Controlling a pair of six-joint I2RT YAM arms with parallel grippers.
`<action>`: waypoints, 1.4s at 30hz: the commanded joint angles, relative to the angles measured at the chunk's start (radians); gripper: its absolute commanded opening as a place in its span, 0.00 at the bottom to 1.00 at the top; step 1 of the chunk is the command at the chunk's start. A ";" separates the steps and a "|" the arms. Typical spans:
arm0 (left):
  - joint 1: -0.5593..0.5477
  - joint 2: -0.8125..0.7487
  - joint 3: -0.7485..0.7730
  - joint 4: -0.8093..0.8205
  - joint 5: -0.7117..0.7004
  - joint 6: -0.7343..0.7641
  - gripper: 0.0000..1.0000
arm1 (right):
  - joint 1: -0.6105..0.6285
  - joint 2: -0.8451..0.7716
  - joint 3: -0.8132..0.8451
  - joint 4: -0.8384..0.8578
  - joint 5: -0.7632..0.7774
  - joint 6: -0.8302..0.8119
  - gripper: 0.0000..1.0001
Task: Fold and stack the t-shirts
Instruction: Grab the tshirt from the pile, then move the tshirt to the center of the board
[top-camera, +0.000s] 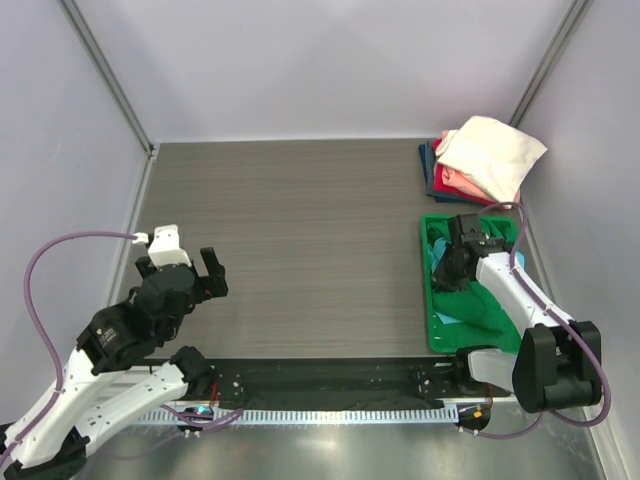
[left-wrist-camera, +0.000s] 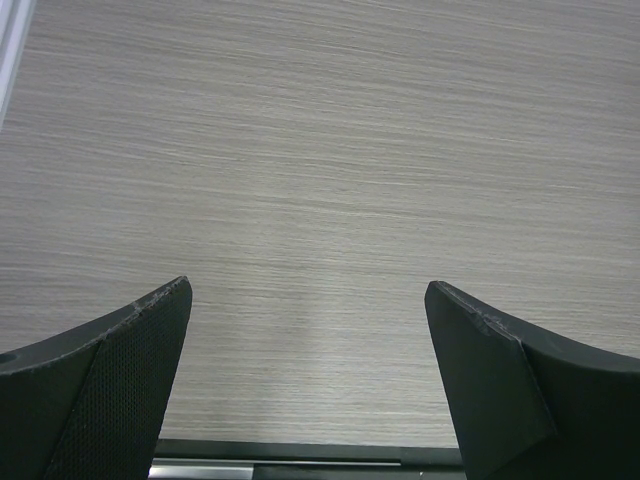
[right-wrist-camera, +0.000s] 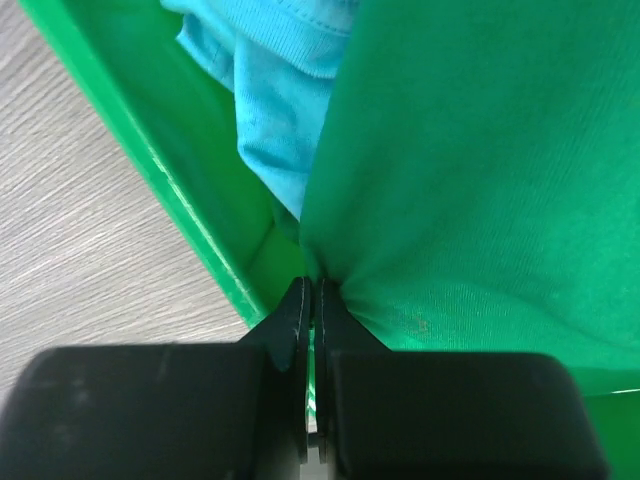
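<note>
A bright green t-shirt (top-camera: 478, 310) lies in the green plastic bin (top-camera: 432, 300) at the right, with a light blue t-shirt (right-wrist-camera: 270, 90) beside it. My right gripper (top-camera: 449, 272) is down in the bin, shut on a pinch of the green t-shirt (right-wrist-camera: 480, 170); green cloth shows between its jaws (right-wrist-camera: 312, 292). A folded stack sits at the back right: a cream t-shirt (top-camera: 492, 152) on top, a pink-red one (top-camera: 462, 183) under it, a navy one (top-camera: 428, 160) at the bottom. My left gripper (top-camera: 193, 262) is open and empty above bare table (left-wrist-camera: 305, 300).
The bin's left wall (right-wrist-camera: 150, 160) runs close beside my right fingers. Grey walls enclose the table on three sides. A black rail (top-camera: 320, 378) with the arm bases runs along the near edge.
</note>
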 joint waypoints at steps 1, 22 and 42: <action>0.005 -0.009 0.000 0.019 -0.034 -0.009 1.00 | 0.005 -0.027 0.017 0.021 0.014 0.019 0.01; 0.007 0.005 0.006 -0.007 -0.081 -0.033 1.00 | 0.377 0.353 1.625 -0.091 -0.431 0.044 0.01; 0.007 0.185 0.051 -0.030 -0.086 -0.090 1.00 | 0.374 -0.143 -0.062 0.199 0.043 0.190 0.95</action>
